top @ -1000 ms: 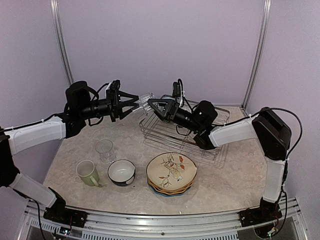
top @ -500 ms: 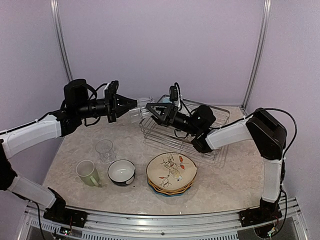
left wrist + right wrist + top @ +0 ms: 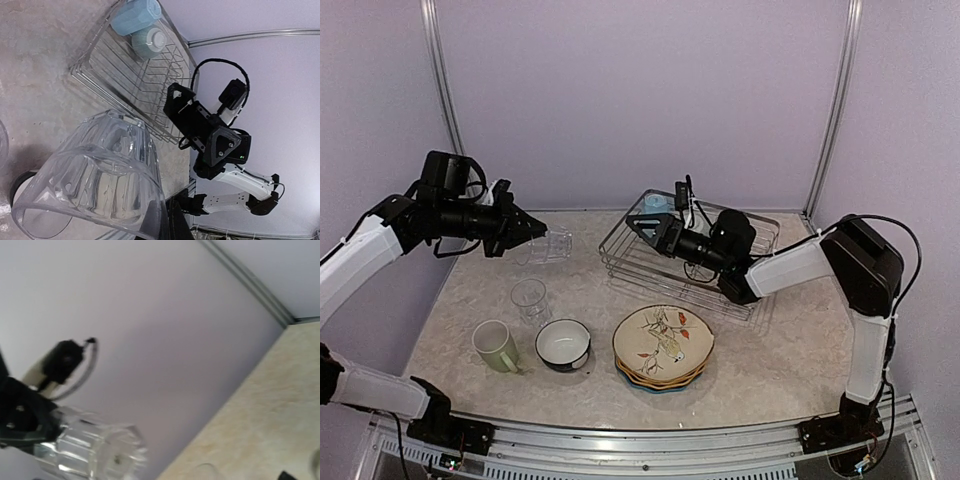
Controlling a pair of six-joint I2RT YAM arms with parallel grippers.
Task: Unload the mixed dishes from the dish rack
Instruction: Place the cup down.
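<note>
My left gripper (image 3: 528, 234) is shut on a clear glass (image 3: 553, 245), held sideways in the air over the table's back left; the glass fills the left wrist view (image 3: 95, 170) and shows in the right wrist view (image 3: 95, 450). My right gripper (image 3: 642, 222) hangs open and empty over the left end of the silver wire dish rack (image 3: 620, 270). A light blue mug (image 3: 657, 203) lies in the rack's far corner (image 3: 134, 15), with a pale cup or bowl (image 3: 149, 41) beside it.
On the table in front stand a second clear glass (image 3: 530, 300), a pale green mug (image 3: 497, 345), a dark-outside bowl (image 3: 563, 345) and a stack of scalloped plates (image 3: 663, 345) with the bird print on top.
The glass, held between both grippers a second ago, has gone to the left gripper alone. The left arm has pulled back left with it; the right gripper has drawn back slightly over the rack.
</note>
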